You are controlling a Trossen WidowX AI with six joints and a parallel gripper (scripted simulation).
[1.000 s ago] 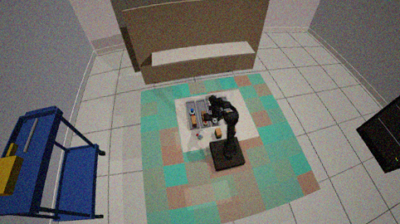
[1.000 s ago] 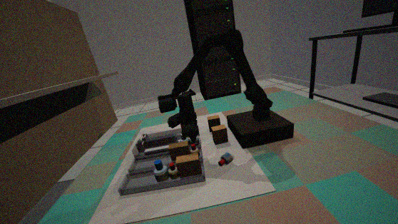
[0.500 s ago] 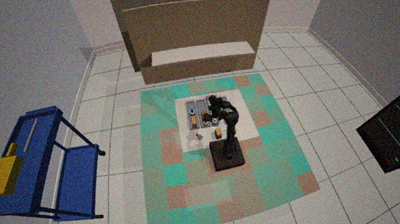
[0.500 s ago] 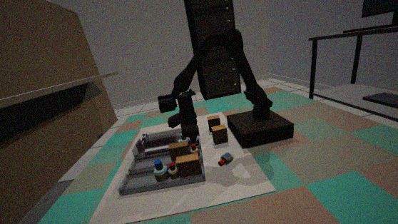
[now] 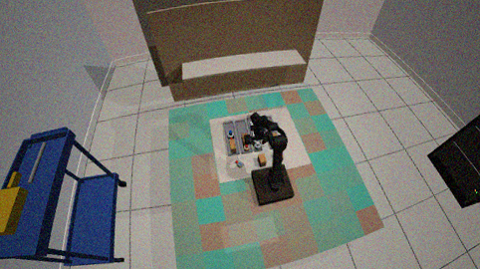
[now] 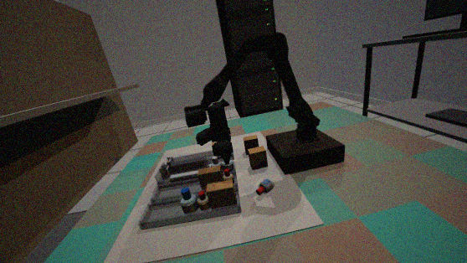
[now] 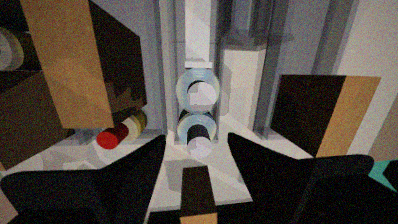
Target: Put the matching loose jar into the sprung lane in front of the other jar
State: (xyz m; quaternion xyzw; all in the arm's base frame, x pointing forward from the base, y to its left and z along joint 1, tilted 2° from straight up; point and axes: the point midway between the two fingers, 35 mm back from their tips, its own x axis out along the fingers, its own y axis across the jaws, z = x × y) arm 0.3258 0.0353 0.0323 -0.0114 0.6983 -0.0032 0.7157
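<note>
Two jars with pale caps and light-blue shoulders stand in a row in the sprung lane in the wrist view. The rear jar (image 7: 199, 80) is against the white pusher plate (image 7: 198, 64). The front jar (image 7: 188, 127) is close in front of it, at the lane's front end; its base and the low front stop are hard to make out. My gripper (image 7: 197, 137) (image 6: 226, 161) is open, its fingertips apart to either side of the front jar with visible gaps. In the exterior view the gripper largely hides that front jar.
Left of the lane in the wrist view are a wooden block (image 7: 70, 65) and a red-capped jar (image 7: 122, 131); another block (image 7: 310, 112) is at right. A blue-capped jar (image 6: 187, 201) stands in the rack's near lane. A red-capped blue jar (image 6: 265, 185) lies in front of the rack.
</note>
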